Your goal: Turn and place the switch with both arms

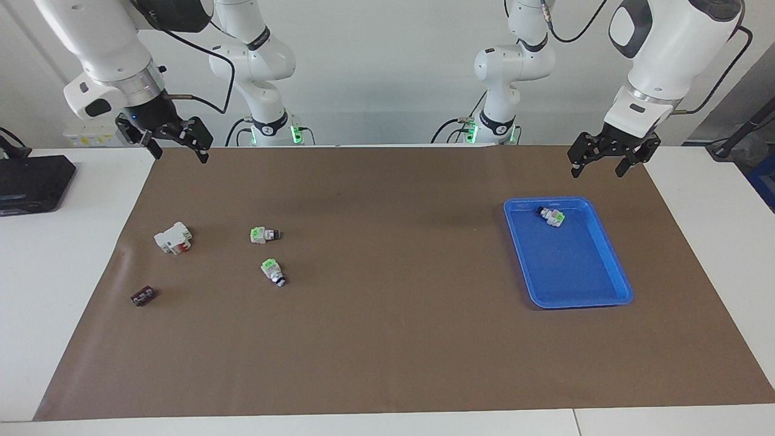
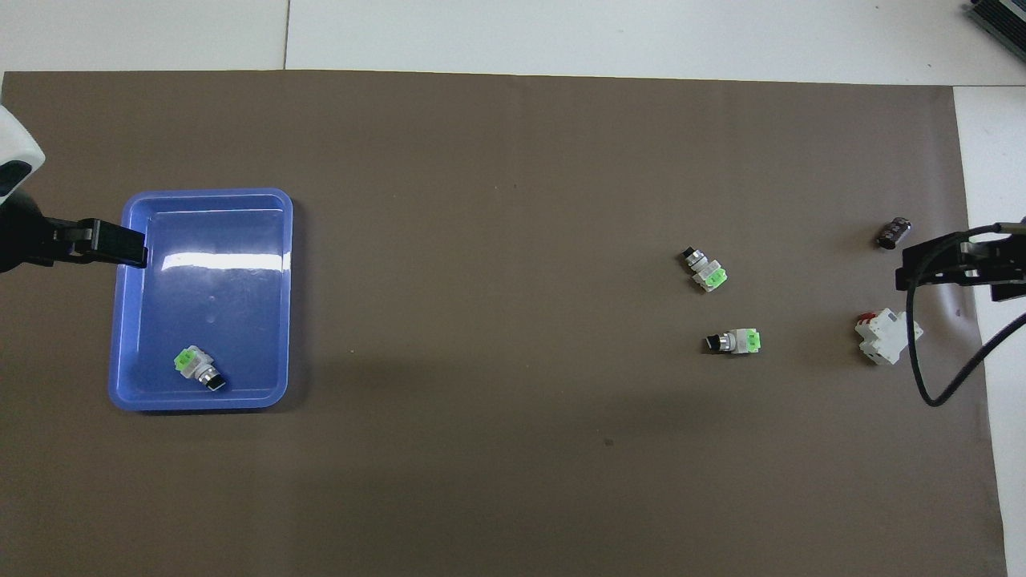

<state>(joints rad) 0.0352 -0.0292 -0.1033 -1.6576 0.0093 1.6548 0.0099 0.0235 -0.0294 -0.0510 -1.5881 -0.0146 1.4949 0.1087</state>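
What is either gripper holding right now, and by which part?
Nothing. The left gripper hangs open over the mat's edge near the blue tray; the right gripper hangs open at its own end. All three switches lie loose.

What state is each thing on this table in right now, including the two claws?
Left gripper: open, raised, empty.
Right gripper: open, raised, empty.
Tray: flat on the mat, one switch inside.
Switch in tray: on its side.
Switch nearer the robots: on its side on the mat.
Switch farther out: on its side on the mat.
White block: on the mat.
Dark piece: on the mat.
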